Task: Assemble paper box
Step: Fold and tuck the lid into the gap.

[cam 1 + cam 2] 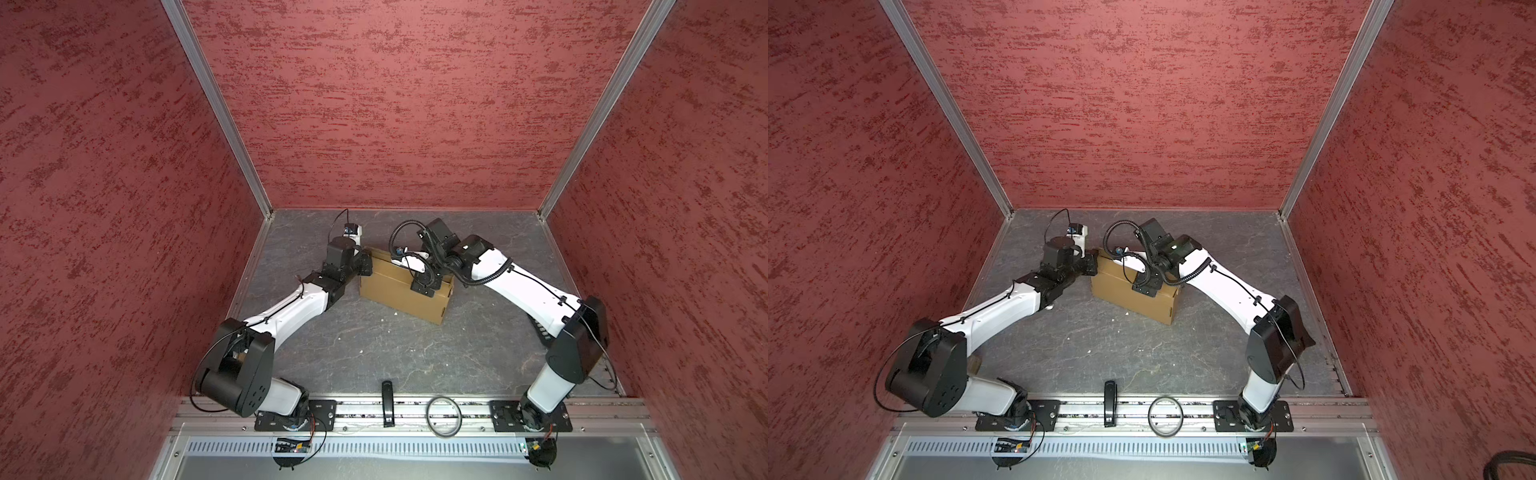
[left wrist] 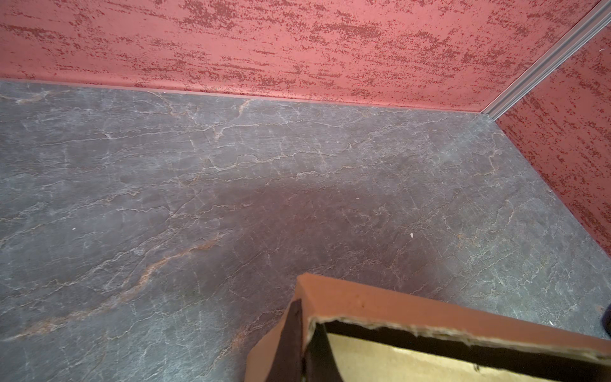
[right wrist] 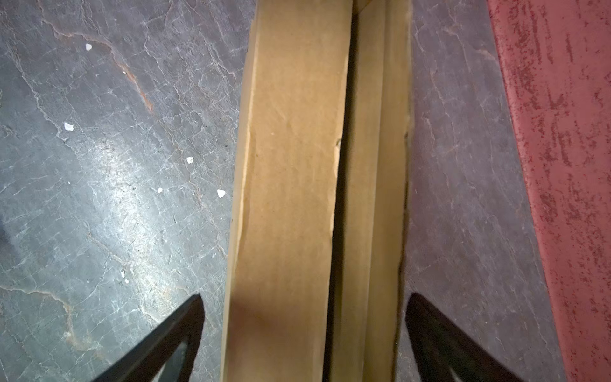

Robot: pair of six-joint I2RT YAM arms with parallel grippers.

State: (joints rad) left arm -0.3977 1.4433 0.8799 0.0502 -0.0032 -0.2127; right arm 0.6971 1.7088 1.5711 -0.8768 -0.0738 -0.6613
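Note:
The paper box (image 1: pixel 399 293) (image 1: pixel 1127 293) is tan cardboard, folded up and standing on the grey table toward the back, in both top views. My left gripper (image 1: pixel 368 264) (image 1: pixel 1093 264) is at its left end. In the left wrist view this gripper (image 2: pixel 303 350) is shut on the box's end wall near a corner (image 2: pixel 380 304), with the cardboard pinched between the dark fingers (image 2: pixel 292 340). My right gripper (image 1: pixel 424 286) (image 1: pixel 1146 286) hovers over the box's top. In the right wrist view it (image 3: pixel 304 297) is open and its fingertips (image 3: pixel 185 317) straddle the box (image 3: pixel 291 198) without touching it.
Red textured walls close in the left, back and right sides. On the front rail lie a black bar-shaped object (image 1: pixel 387 403) and a dark ring (image 1: pixel 444 416). Small white scraps (image 3: pixel 221 193) dot the table (image 1: pixel 374 353) in front of the box.

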